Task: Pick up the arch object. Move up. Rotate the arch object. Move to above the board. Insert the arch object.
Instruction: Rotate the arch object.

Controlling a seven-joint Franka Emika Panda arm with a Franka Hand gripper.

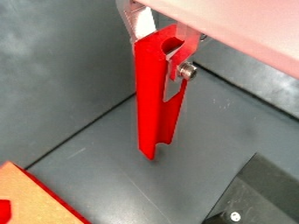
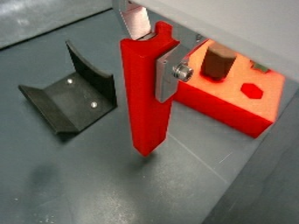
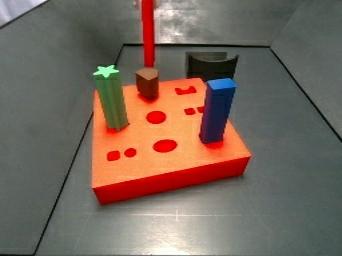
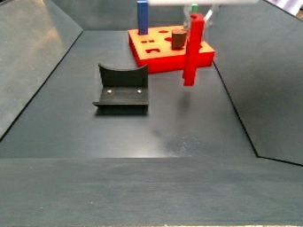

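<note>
Your gripper (image 2: 156,54) sits high over the dark floor, fingers (image 2: 181,70) clamped on the upper end of the arch object (image 2: 146,96); in both wrist views 1 silver plate w/ a round screw presses flat on the red bar's side (image 1: 184,72). The bar hangs upright, lower tip clear of the floor (image 4: 190,58).

In a side view the arch object (image 3: 147,35) shows behind the board (image 3: 167,150), at about 12 o'clock from it, well apart. In a side view you see the board (image 4: 167,50) at roughly 10 o'clock from the bar, farther back.

On the board: green star-topped peg (image 3: 111,98) at its 9 o'clock edge, brown peg (image 3: 147,83) toward 12, blue square pillar (image 3: 218,110) at 3. Open holes lie betw. and in front of them. A dark block w/ curved top (image 3: 210,66) stands at 1 o'clock behind the board.

The fixture (image 4: 122,89) rests on the floor at 8 o'clock from the bar, apart from it; a wrist view shows it too (image 2: 68,92).
</note>
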